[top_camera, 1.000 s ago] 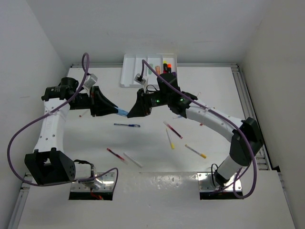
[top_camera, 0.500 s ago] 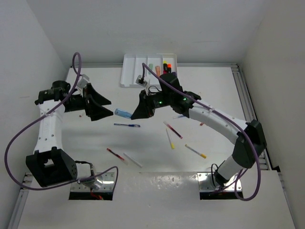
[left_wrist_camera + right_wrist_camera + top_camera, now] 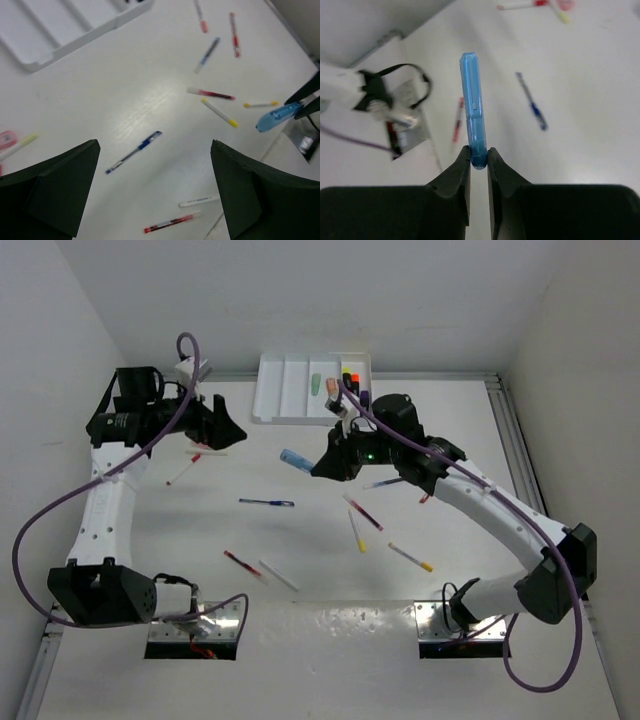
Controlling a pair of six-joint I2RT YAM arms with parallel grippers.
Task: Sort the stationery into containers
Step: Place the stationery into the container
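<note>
Blue highlighter (image 3: 472, 115) clamped by its end in my right tool (image 3: 479, 156), aloft over the worktop (image 3: 200, 530); left tool (image 3: 154, 150) spread wide, empty; next I'd carry it to the white tray (image 3: 285, 380) and release.

The tray (image 3: 285, 387) sits at the far edge of the counter (image 3: 470, 440). Some markers (image 3: 316, 383) lie in its right slots. In front of the tray, the right hand (image 3: 314, 468) holds one marker (image 3: 294, 457) above the counter. The left hand (image 3: 228, 437) is to its left. Loose pens (image 3: 267, 502) lie nearer the arms.
</note>
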